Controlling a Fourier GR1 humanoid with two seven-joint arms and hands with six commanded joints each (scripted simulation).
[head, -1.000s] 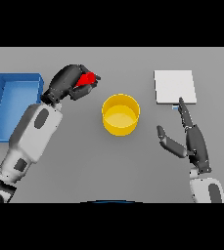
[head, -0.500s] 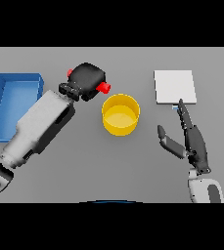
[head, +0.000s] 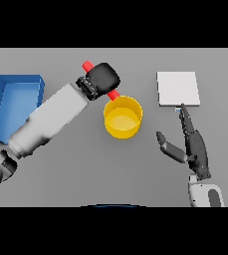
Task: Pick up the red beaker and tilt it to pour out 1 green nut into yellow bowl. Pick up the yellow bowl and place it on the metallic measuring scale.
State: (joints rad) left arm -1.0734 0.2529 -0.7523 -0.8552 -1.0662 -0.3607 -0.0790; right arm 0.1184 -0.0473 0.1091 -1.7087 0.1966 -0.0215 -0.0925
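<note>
Head view: left hand (head: pixel 102 78) clamped on red beaker (head: pixel 112 94), tilted, mouth just over yellow bowl (head: pixel 122 117) rim. Right hand (head: pixel 194 147) idle, fingers straight, nearer the scale (head: pixel 178 88).

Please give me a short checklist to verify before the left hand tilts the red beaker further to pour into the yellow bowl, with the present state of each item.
1. Left hand has its fingers curled round the red beaker: ok.
2. Beaker end nearest the yellow bowl reaches its near rim: ok.
3. Bowl stands upright on the table, apart from the blue tray: ok.
4. Green nut is inside the beaker or already in the bowl: cannot tell, none is visible.
5. Right hand is open and away from the bowl: ok.
6. Measuring scale has nothing on it: ok.
</note>
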